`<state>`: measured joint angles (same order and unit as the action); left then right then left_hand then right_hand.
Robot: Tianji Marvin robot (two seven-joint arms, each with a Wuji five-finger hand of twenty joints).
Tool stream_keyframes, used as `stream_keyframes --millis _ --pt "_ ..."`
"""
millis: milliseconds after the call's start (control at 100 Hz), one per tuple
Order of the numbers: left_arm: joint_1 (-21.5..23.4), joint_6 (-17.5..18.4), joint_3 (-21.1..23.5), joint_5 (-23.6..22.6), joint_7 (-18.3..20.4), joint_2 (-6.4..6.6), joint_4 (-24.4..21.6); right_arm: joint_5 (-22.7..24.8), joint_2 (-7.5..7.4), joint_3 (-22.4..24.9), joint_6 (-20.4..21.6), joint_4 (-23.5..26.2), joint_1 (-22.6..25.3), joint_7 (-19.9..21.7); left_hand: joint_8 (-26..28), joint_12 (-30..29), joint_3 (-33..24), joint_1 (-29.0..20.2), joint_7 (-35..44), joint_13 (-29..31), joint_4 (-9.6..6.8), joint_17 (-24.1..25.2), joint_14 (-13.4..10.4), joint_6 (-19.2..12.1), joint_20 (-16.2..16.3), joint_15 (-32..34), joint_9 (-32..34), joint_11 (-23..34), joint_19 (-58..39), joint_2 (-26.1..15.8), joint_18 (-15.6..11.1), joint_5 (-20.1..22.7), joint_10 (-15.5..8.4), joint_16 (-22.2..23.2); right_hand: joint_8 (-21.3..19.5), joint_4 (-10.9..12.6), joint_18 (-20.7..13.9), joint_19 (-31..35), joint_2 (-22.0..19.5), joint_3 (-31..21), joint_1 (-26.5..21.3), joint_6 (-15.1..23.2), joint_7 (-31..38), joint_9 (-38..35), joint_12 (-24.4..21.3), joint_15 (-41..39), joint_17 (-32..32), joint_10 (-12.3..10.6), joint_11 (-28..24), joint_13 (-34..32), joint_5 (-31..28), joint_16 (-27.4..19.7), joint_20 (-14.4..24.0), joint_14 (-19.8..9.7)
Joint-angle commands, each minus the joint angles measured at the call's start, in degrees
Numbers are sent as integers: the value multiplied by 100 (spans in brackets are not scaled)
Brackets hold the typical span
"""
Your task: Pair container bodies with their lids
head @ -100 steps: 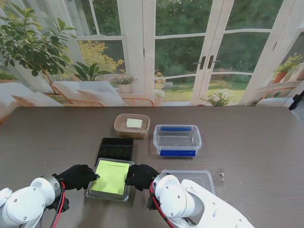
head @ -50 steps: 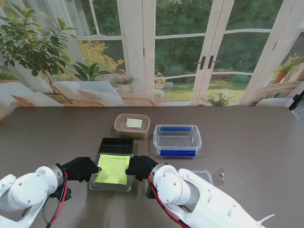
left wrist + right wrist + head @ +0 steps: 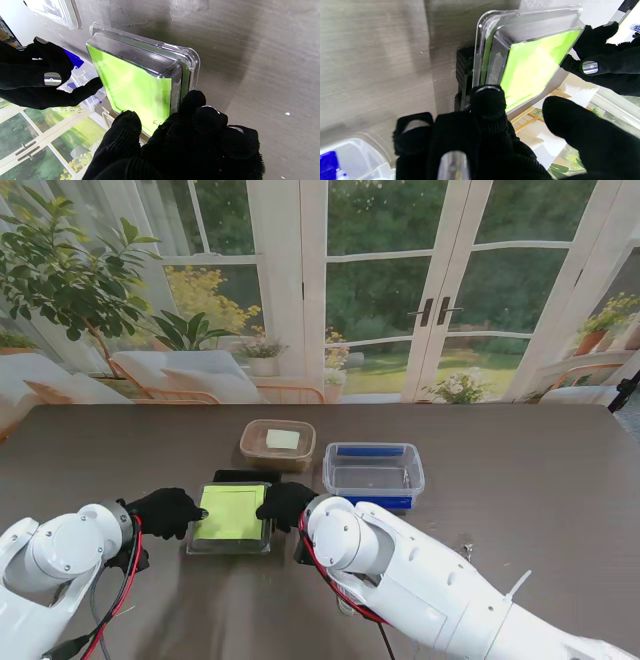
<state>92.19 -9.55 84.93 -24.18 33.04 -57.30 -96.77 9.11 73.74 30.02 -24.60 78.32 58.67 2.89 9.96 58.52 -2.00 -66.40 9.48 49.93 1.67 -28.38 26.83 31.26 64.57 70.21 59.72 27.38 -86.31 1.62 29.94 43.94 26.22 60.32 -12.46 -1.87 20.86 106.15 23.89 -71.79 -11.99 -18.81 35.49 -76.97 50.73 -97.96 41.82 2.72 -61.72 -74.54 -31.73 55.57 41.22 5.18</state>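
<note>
A clear lid with a green sheet (image 3: 232, 518) hangs between my two black-gloved hands, its far end over the black container (image 3: 246, 477), which shows only as a thin dark strip. My left hand (image 3: 165, 512) grips its left edge and my right hand (image 3: 285, 503) grips its right edge. In the left wrist view my left hand's fingers (image 3: 190, 107) press the rim of the lid (image 3: 135, 82), with the right hand (image 3: 32, 75) across from them. The right wrist view has the lid (image 3: 532, 65) lying partly over the black container (image 3: 463, 75).
A tan container (image 3: 278, 443) with a pale square inside stands farther from me. To the right of the black one is a clear container with blue clips (image 3: 373, 473). My right arm (image 3: 420, 590) covers the table nearer to me on the right.
Both hands have carried the green-sheeted lid away from me, from the near table to over the black container, which is now almost hidden. My right arm now covers the clear lid at near right.
</note>
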Motion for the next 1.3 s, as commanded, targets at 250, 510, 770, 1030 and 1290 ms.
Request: stream_keyframes --millis 250,510,770,1030,1290 --pt "-691 132 -304 73 256 1 590 -93 121 49 26 -58 -175 99 11 -88 120 -285 -46 -79 -151 214 329 -534 -56 -115 -103 -108 48 -318 -276 101 176 -21 168 71 165 582 -57 -112 -3 1307 -279 -508 4 -398 2519 411 -46 -45 34 20 43 -188" --pt "-1185 239 -607 204 305 -1 1100 -159 155 97 47 -271 -256 86 17 -131 130 -283 -51 -113 -151 253 340 -544 -50 -171 -113 -158 86 -322 -269 93 172 -21 175 69 188 574 -48 -109 3 1296 -292 -521 1 -405 2517 423 -42 -45 5 23 42 -187" --pt "-1493 267 -813 292 403 6 1380 -282 288 45 104 -645 -417 34 22 -149 142 -274 -54 -118 -150 252 347 -554 -40 -186 -111 -169 91 -340 -268 89 174 -14 175 66 211 569 -47 -108 -3 1271 -296 -527 1 -409 2515 436 -41 -43 -5 26 47 -165" --pt "-1714 327 -972 328 387 -6 1696 -325 321 45 149 -774 -468 23 22 -158 145 -280 -60 -121 -152 251 348 -544 -35 -194 -118 -177 93 -341 -268 80 173 -11 171 63 225 570 -51 -101 3 1259 -287 -534 0 -411 2515 439 -41 -44 -10 27 53 -172" --pt "-1938 421 -1152 398 427 -10 1987 -336 318 72 151 -812 -442 7 19 -224 159 -271 -73 -150 -151 275 337 -553 -35 -219 -153 -258 108 -353 -283 61 176 -14 167 61 213 580 -46 -95 12 1238 -280 -550 -1 -419 2518 432 -42 -43 -19 31 61 -162"
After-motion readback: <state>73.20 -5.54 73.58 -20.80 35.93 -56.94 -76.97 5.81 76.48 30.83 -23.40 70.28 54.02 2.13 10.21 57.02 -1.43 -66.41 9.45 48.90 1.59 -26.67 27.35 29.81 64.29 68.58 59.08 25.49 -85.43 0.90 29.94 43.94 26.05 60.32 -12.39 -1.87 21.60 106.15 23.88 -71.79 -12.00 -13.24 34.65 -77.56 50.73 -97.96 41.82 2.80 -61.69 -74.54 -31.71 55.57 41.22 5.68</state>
